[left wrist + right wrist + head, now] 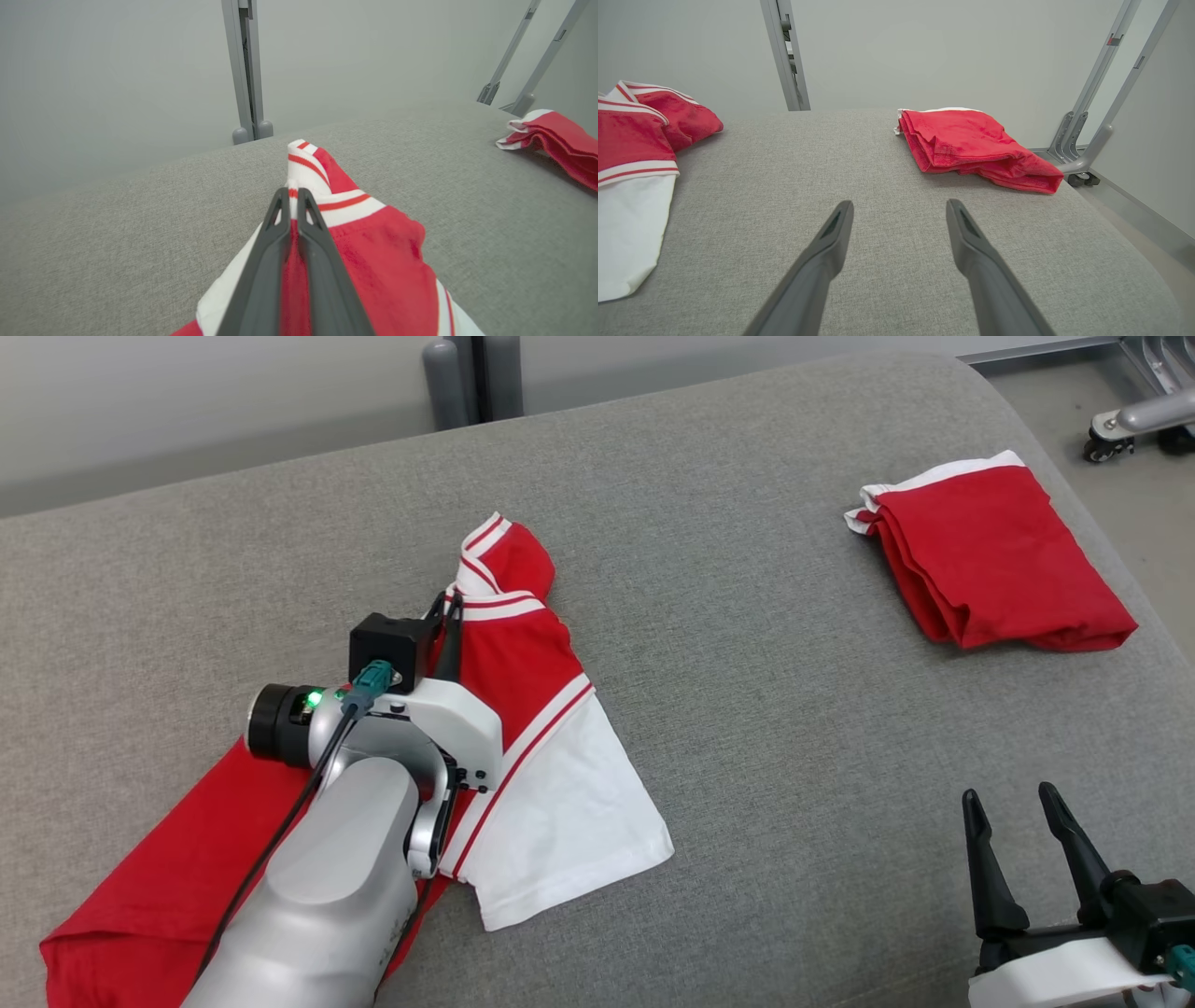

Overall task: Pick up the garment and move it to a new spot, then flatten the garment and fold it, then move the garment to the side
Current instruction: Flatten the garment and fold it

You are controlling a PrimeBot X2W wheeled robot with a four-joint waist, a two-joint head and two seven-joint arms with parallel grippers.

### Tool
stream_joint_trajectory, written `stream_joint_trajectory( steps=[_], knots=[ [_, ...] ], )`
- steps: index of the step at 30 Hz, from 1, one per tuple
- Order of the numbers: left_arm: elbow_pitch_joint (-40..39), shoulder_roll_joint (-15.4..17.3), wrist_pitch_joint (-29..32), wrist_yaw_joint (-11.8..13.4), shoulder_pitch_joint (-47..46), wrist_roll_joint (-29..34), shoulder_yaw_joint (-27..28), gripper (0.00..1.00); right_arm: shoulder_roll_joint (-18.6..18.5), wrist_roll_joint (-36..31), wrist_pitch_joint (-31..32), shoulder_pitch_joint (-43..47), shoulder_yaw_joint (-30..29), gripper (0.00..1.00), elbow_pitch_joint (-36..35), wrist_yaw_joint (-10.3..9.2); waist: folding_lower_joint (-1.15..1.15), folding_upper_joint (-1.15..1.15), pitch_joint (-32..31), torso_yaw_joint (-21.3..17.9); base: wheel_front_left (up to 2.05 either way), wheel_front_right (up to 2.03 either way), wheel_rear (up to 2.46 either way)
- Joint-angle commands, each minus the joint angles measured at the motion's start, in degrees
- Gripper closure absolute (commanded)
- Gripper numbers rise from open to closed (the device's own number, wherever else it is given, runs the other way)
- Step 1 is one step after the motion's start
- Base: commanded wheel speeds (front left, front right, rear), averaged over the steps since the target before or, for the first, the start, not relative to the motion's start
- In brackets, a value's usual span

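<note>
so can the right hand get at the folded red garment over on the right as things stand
Probably yes. The right hand stands open and empty, and between it and the folded red garment lies bare grey cushion with nothing in the way. Whether the arm stretches that far I cannot tell.

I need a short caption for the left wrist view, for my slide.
Left gripper shut on red-and-white garment lying on grey cushion.

We log the garment [523, 653]: red body, white sleeve, red-and-white striped trim. Right of the garment, a folded cloth [990, 560], red with a white edge. Under the garment, the cushion [747, 709], flecked grey. On the garment, the left gripper [293, 192], dark grey; its forearm [327, 877] silver, one green light [316, 697].
</note>
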Motion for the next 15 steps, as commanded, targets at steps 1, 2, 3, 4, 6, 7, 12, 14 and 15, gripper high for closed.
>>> stream_joint_trajectory(
  steps=[1,2,3,4,6,7,12,14,15],
  knots=[
    [1.4,0.3,-0.4,0.1,-1.1,0.3,0.2,1.0,-0.4,-0.4,-0.2,-0.3,-0.1,0.0,0.0,-0.02,0.0,-0.01,0.0,0.3,0.0,0.0,0.0],
    [2.4,0.3,-0.6,-0.2,-1.4,0.0,0.3,0.97,-0.4,-0.4,-0.2,-0.5,-0.1,0.0,0.0,-0.02,0.0,-0.01,0.0,0.4,0.0,0.0,0.0],
    [3.3,0.2,-0.8,-0.4,-1.7,0.1,0.1,0.61,-0.4,-0.4,-0.2,-0.6,-0.1,0.0,0.0,-0.02,0.0,-0.01,0.0,0.5,0.0,0.0,0.0],
    [4.2,0.2,-1.0,-1.1,-1.7,0.0,-0.1,0.14,-0.4,-0.5,-0.2,-0.5,-0.1,0.0,0.1,-0.02,0.0,-0.01,-0.1,0.6,0.0,0.0,0.0],
    [5.6,0.1,-1.3,-1.6,-1.6,-0.7,-0.2,0.0,-0.4,-0.6,-0.2,-0.1,-0.2,0.0,0.2,-0.02,0.0,-0.01,-0.3,0.8,0.0,0.0,0.0],
    [5.8,0.1,-1.7,-1.6,-1.4,-1.1,0.2,0.0,-0.4,-0.6,-0.2,0.2,-0.3,0.0,0.2,-0.02,0.0,-0.01,-0.4,1.0,0.0,0.0,0.0],
    [0.4,1.9,-2.6,-0.3,1.4,-1.5,4.4,0.0,-0.4,-0.7,-0.2,1.6,-1.1,0.0,-0.3,-0.02,0.0,-0.01,-1.3,2.3,0.0,0.0,0.0],
    [-6.1,3.2,-2.6,0.5,5.1,-0.3,7.2,0.0,-0.4,-1.0,-0.2,2.1,-1.6,0.0,-0.6,-0.02,0.0,-0.01,-1.8,3.2,0.0,0.0,0.0],
    [-9.2,4.0,-2.6,1.0,7.7,0.4,8.6,0.0,-0.4,-1.3,-0.2,2.4,-2.0,0.0,-0.8,-0.02,0.0,-0.01,-2.1,3.8,0.0,0.0,0.0]
  ],
)
